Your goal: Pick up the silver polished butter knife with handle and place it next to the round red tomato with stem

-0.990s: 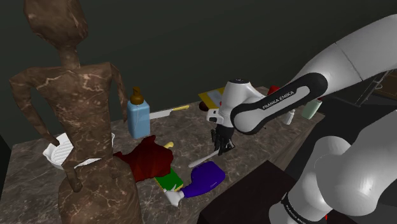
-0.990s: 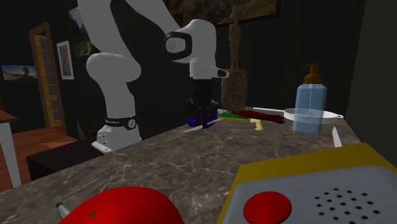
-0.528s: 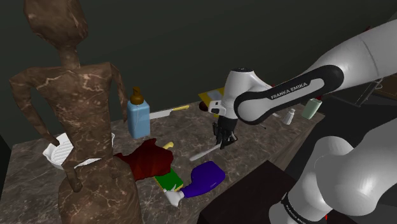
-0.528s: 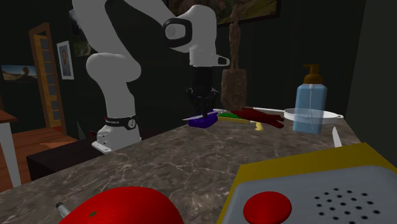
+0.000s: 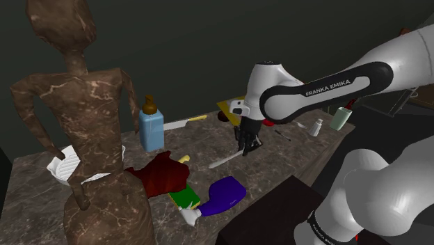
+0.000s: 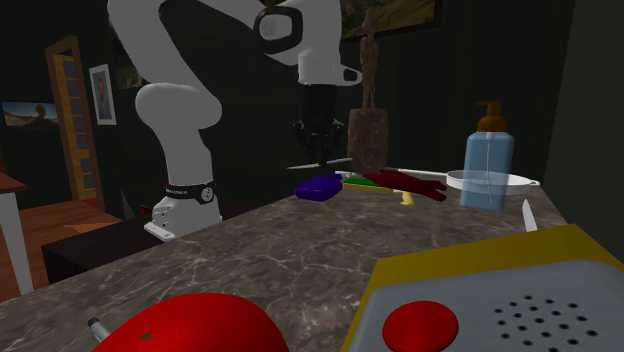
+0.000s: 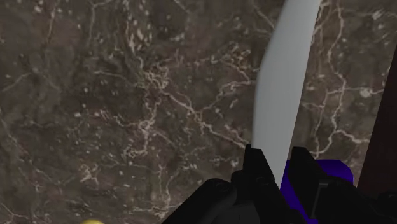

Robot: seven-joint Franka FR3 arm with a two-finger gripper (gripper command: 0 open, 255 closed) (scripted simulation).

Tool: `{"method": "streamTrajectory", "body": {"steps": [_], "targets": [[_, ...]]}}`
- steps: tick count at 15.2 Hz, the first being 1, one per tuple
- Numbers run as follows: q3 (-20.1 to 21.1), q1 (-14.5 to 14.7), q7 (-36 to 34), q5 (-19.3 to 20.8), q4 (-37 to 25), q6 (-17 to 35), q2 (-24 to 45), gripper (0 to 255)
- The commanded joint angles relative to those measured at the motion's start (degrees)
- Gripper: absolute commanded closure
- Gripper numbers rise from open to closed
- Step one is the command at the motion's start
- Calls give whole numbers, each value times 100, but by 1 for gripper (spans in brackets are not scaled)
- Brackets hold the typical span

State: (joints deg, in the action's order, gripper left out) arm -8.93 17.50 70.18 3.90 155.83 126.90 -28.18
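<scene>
My pincer [image 5: 248, 144] was clamped on the knife [image 5: 226, 161], with most of the pale blade sticking out to one side. It hung clear of the marble counter [image 5: 278, 163], just above the purple thing [image 5: 226, 191]. The tomato [image 6: 190, 325] sat well apart from it, at the counter's near end in the second exterior view, just beside a yellow device [image 6: 480, 275].

I judged the grip off-centre, so a fast swing could make the knife swivel or slip between my fingers [image 7: 257, 168]. If I set it down too close, the blade might nudge the tomato, which is round, so it could roll away. The device also left little room on that side.

I counted one knife in hand and a second pale blade [image 5: 182, 123] lying by the soap bottle [image 5: 151, 129]. There was also one tomato, one soap bottle, one purple thing, one brown figure [image 5: 83, 139] and one device.
</scene>
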Motion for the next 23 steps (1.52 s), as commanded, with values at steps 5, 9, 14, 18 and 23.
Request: {"method": "streamTrajectory", "body": {"steps": [5, 9, 14, 18, 23], "targets": [[43, -9, -17, -3, -281, -602, -318, 255], [69, -9, -25, -13, -501, -963, -459, 255], [-138, -174, 247, 137, -589, -1225, -639, 255], [-600, -504, 813, 459, -563, -1295, -758, 255], [-1201, -878, 1540, 836, -691, -1334, -720, 255]]}}
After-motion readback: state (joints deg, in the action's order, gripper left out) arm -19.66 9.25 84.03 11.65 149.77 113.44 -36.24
